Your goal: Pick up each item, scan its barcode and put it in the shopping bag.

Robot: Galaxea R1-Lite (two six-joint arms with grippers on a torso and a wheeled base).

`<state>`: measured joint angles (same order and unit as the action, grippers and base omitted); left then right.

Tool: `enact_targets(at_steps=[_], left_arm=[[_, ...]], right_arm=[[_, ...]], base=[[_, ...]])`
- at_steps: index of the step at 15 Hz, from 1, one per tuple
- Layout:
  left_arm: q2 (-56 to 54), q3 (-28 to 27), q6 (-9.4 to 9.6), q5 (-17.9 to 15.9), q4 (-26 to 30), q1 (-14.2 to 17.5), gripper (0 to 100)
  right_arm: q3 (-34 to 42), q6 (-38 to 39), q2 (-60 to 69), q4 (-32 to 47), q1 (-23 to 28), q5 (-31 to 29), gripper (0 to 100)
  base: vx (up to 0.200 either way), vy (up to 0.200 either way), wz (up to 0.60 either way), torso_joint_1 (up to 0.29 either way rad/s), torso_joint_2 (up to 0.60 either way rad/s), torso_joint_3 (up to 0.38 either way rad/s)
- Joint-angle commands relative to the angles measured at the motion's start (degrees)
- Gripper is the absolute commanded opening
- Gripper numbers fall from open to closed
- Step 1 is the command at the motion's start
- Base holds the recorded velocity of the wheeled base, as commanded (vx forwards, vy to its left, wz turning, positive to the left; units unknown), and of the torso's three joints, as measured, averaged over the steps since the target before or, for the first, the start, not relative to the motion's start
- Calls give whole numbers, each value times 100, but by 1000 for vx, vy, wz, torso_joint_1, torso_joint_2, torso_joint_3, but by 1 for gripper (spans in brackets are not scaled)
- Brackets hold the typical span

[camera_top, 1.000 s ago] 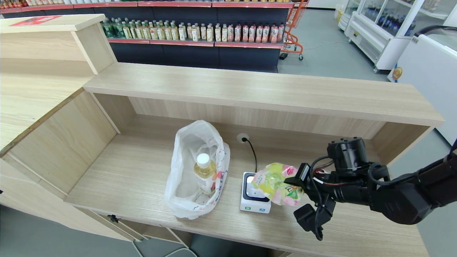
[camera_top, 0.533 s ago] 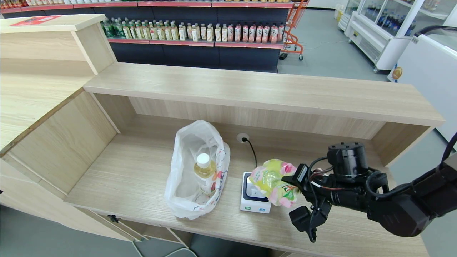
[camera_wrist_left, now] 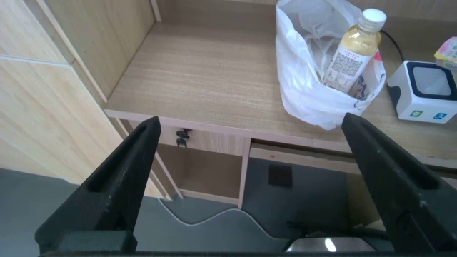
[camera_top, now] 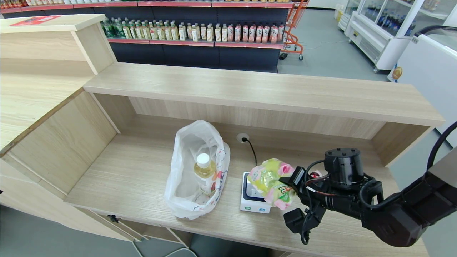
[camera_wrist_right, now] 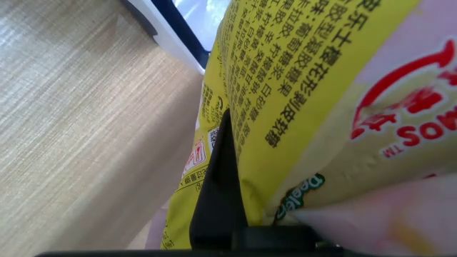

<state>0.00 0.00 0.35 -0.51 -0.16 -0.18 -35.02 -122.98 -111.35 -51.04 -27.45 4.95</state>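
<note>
My right gripper [camera_top: 287, 185] is shut on a yellow and pink snack bag [camera_top: 271, 180], holding it just over the right part of the white barcode scanner [camera_top: 254, 200] on the counter. The snack bag [camera_wrist_right: 321, 107] sits close to the right wrist camera, with a black finger [camera_wrist_right: 221, 193] pressed against it and the scanner [camera_wrist_right: 178, 28] beyond. The white plastic shopping bag [camera_top: 194, 167] stands left of the scanner with a bottle of yellow drink [camera_top: 204, 167] upright inside. My left gripper [camera_wrist_left: 250, 185] is open, off the counter's front edge, facing the shopping bag [camera_wrist_left: 321, 71] and bottle [camera_wrist_left: 353, 50].
A black cable [camera_top: 252, 153] runs from the scanner to a socket [camera_top: 242, 137] at the back of the counter. A raised wooden ledge [camera_top: 250, 89] and side wall [camera_top: 64, 142] enclose the counter. Shelves of bottles [camera_top: 196, 32] stand beyond.
My right gripper has hardly moved, keeping the snack bag over the scanner. The shopping bag and bottle have not moved.
</note>
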Motion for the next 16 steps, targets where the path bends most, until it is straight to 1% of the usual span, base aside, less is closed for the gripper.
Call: enact_targets(at_steps=[1, 6, 16], left_arm=[[0, 0, 0, -2, -2, 1, 100], [0, 0, 0, -2, -2, 1, 100], [0, 0, 0, -2, -2, 1, 100]], right_arm=[[4, 2, -27, -2, -23, -12, 0], [13, 63, -54, -2, -50, -143, 0], [31, 99, -185, -169, -50, -161, 0]], base=[[0, 0, 0, 0, 0, 0], [0, 0, 0, 0, 0, 0], [0, 0, 0, 0, 0, 0]])
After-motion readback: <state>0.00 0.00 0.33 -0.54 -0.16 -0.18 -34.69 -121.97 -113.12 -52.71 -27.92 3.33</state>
